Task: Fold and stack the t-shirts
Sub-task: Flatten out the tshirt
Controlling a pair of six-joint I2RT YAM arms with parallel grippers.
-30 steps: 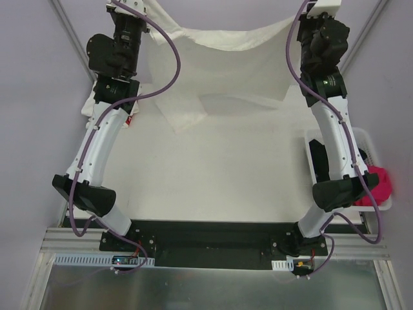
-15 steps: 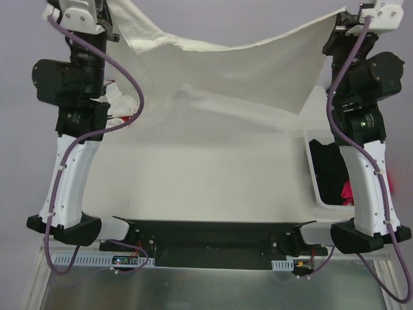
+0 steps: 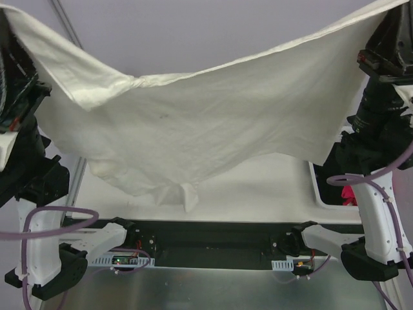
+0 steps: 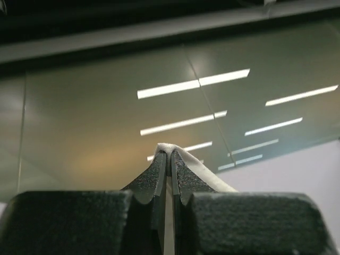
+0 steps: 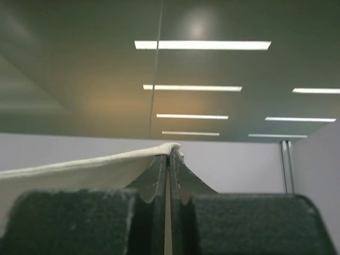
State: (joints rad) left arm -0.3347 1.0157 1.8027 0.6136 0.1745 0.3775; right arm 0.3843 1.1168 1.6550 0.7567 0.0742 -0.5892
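White table [image 3: 258,194] — white basket [image 3: 320,196] standing on it, at its right edge

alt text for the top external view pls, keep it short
A large cream-white t-shirt hangs spread in the air between the left arm and right arm, its upper corners reaching the frame's top corners and its middle sagging. It hides most of the table; the edge of a white basket holding a red item shows at right.
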